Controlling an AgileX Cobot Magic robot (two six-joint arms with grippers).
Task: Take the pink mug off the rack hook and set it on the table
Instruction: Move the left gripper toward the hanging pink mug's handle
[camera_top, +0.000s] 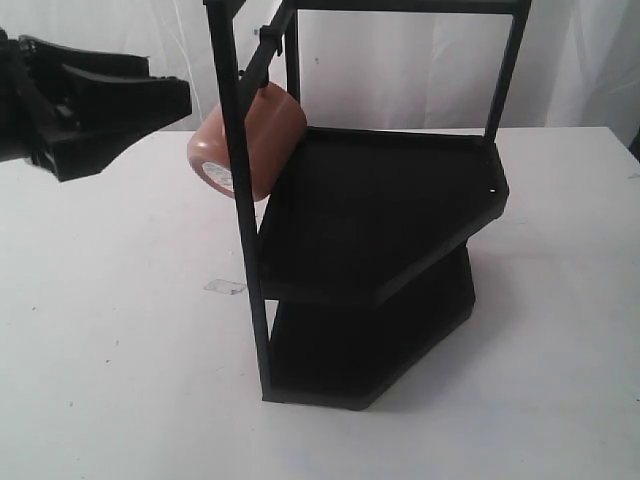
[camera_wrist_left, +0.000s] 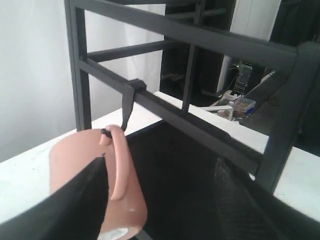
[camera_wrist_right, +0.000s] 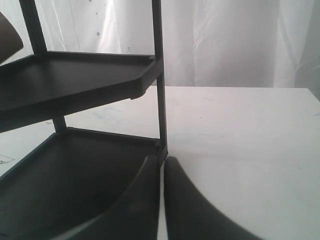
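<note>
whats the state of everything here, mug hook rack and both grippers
salmon-pink ceramic mug: hanging by its handle, tilted
short black metal rack hook: holding the mug
tall black two-shelf rack: upright on the white tabletop
left gripper: open, beside the mug
right gripper: shut, empty

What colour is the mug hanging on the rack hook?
Salmon pink, with a paler base; the pink mug shows best in the exterior view.
</note>
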